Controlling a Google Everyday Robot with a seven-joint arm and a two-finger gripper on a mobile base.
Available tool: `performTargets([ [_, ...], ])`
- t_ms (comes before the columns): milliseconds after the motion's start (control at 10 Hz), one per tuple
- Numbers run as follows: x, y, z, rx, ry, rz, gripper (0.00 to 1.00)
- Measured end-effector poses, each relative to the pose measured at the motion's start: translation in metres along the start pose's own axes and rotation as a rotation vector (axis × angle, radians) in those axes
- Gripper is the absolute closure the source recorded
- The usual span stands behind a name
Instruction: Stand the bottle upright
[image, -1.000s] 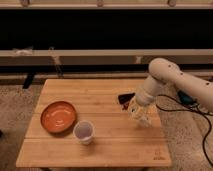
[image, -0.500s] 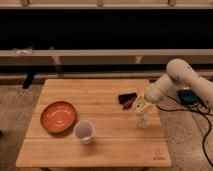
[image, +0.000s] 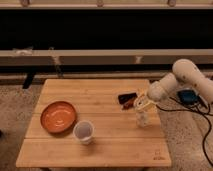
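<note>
While reaching in from the right, hanging the gripper (image: 142, 104) well above the right part of the wooden table (image: 100, 150), right at the top of the bottle (image: 143, 118). Finding the bottle standing upright there on the boards, just nearer than the dark red-and-black flat object (image: 128, 99). Not managing to tell whether pinching the bottle or spread apart from it. Spotting the white cup (image: 83, 132) sitting mouth-up towards the near left, just beside the orange plate (image: 58, 116) further left.
</note>
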Motion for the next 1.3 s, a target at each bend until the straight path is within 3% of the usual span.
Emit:
performTargets([
  [400,-0.001,0.0,0.001,0.0,-0.003,0.0,0.86],
  [600,-0.009,0.016,0.002,0.023,-0.083,0.003,0.86],
  [700,-0.018,0.023,0.003,0.028,-0.089,-0.019,0.86],
  [900,-0.042,0.036,-0.002,0.073,-0.089,-0.101,0.86],
  [1300,-0.051,0.042,0.002,0.101,-0.109,-0.141,0.86],
])
